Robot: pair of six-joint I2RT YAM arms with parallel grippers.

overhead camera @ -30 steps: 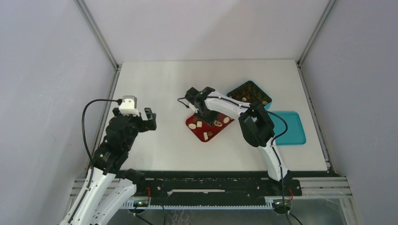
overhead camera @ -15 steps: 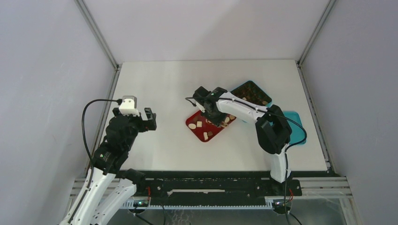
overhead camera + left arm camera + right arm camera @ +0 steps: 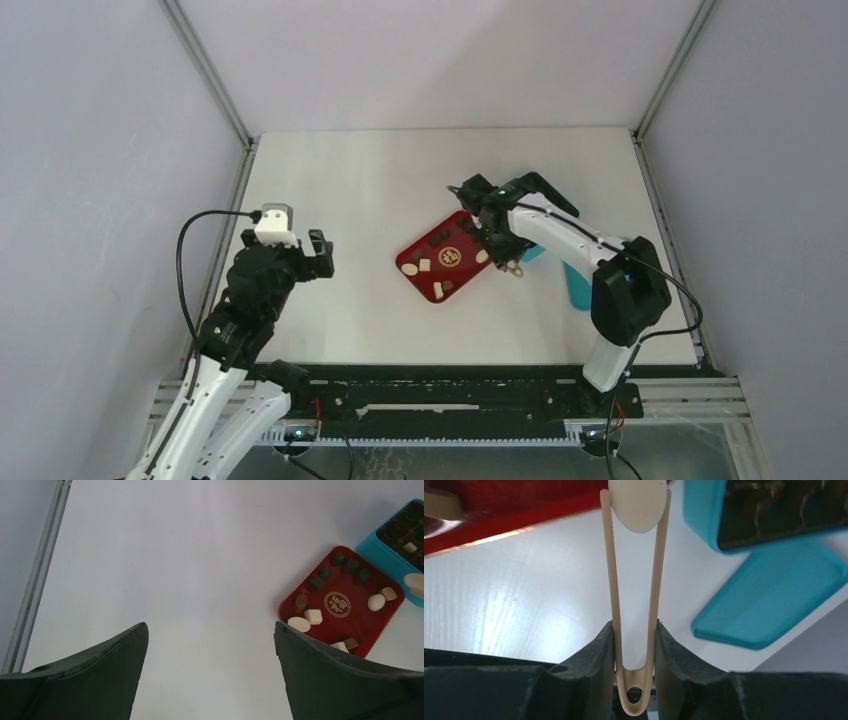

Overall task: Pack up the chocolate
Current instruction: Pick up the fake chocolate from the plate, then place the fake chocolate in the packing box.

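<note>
On the white table (image 3: 350,180) there is one rectangular red tray (image 3: 345,622), one teal box (image 3: 372,550) fitted with a dark brown grid insert (image 3: 774,510), one flat teal lid (image 3: 769,600), one pair of tan wooden V-shaped tongs (image 3: 614,580), and two robot hands. In the left wrist view, twelve small bite-size chocolate pieces (image 3: 313,616) can be counted on the red tray: six dark brown ones grouped toward its far side, and six cream-white or tan ones spread along its near and right sides. One more cream block (image 3: 410,547) sits in a cell of the grid insert. The other cells are too dark to tell what they hold. The teal lid lies just beside the box, open side up. The right hand (image 3: 635,630) is partly closed, pinching the tongs near their joined end. The tongs' tips clamp one cream-white oval piece (image 3: 639,505), held above the table between the edge of the red tray and the teal box. The left hand (image 3: 210,627) is spread fully wide and holds nothing, hovering over bare table well apart from the tray.
</note>
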